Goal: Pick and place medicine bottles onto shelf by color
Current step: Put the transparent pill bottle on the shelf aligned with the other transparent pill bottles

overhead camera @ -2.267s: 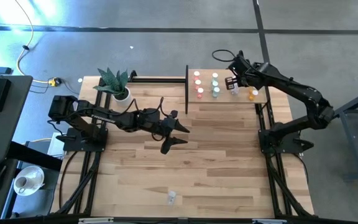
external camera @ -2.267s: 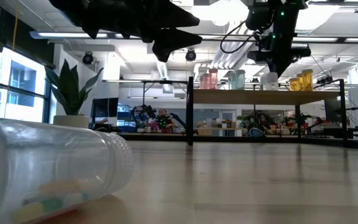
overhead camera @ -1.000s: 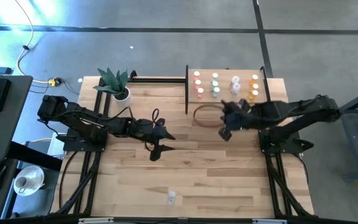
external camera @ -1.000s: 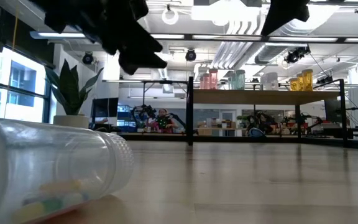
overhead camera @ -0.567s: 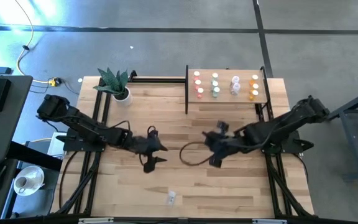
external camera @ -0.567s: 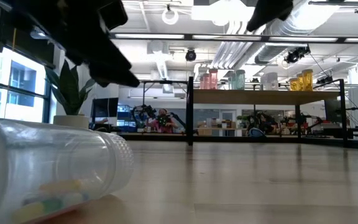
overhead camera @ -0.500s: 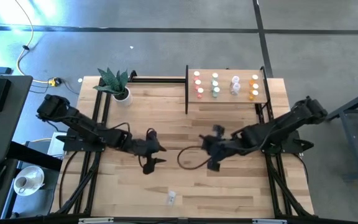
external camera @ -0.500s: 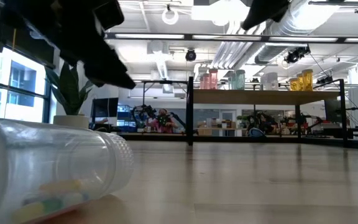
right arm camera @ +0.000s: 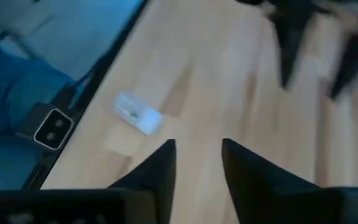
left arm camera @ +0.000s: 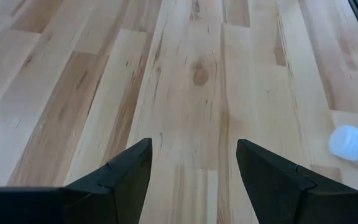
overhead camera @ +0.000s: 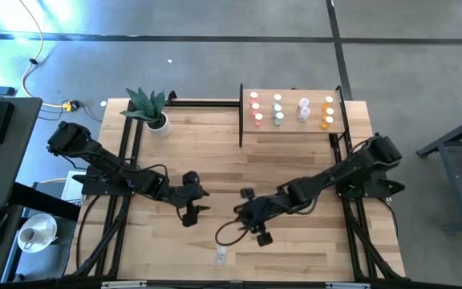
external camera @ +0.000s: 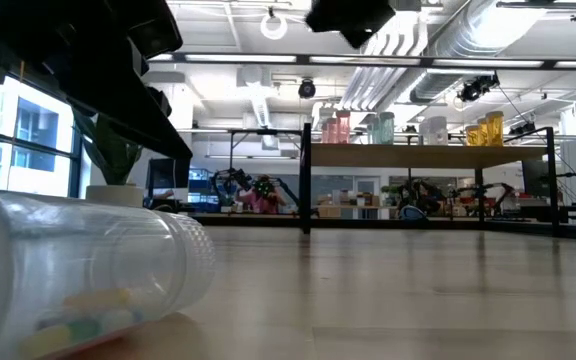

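Clear bottle (external camera: 78, 270) fills low view, cropped; right fingers (right arm camera: 196, 163) blurred.

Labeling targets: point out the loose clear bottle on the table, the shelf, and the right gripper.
loose clear bottle (overhead camera: 221, 255), high view, middle of its body lying on the table.
shelf (overhead camera: 290, 97), high view, bare wood between bottle columns.
right gripper (right arm camera: 197, 155), right wrist view, gap between its fingertips.
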Controlling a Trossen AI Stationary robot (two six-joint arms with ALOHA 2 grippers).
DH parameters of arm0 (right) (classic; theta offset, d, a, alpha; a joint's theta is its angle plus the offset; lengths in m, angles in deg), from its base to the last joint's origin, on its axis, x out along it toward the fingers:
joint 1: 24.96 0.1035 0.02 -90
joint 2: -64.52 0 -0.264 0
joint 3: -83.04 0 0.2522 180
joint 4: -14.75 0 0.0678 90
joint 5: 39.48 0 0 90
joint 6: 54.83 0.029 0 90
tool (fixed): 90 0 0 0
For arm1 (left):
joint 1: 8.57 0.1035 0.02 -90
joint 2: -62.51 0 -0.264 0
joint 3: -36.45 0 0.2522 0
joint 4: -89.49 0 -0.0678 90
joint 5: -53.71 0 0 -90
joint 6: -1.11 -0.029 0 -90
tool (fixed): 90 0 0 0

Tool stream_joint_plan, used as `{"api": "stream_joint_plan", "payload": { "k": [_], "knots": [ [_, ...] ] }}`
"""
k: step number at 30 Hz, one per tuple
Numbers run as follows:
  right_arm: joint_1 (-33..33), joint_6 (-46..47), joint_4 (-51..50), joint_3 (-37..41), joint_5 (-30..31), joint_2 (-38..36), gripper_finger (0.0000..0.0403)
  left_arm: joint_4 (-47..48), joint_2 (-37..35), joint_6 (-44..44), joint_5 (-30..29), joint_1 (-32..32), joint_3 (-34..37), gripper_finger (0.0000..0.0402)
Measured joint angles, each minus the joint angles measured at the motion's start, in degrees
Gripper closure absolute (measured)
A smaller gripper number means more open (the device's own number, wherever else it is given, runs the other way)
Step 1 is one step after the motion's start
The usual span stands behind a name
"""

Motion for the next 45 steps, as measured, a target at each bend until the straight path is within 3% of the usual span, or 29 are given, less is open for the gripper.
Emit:
{"api": "stream_joint_plan", "payload": {
  "k": [5,11,26,35,45],
  "knots": [
    [0.7,-12.1,10.8,0.0,-5.0,4.6,0.0247,0.0,0.0,0.2,0.0,0.0,0.0,0.0177],
    [1.0,-22.1,16.5,0.0,-9.7,8.7,0.0238,0.0,0.0,0.2,0.0,0.1,0.0,0.0177],
    [-0.2,-26.5,27.4,0.0,-18.7,15.8,0.0238,-0.5,0.0,0.1,-0.9,0.1,0.0,0.0177],
    [-1.8,-26.6,23.1,-6.2,-19.3,16.4,0.0237,-0.6,0.0,0.0,-1.0,0.1,0.0,0.0177],
    [-2.1,-26.9,19.8,-10.4,-18.4,21.9,0.0237,-0.5,0.0,0.0,-0.9,0.1,0.0,0.0177]
  ]
}}
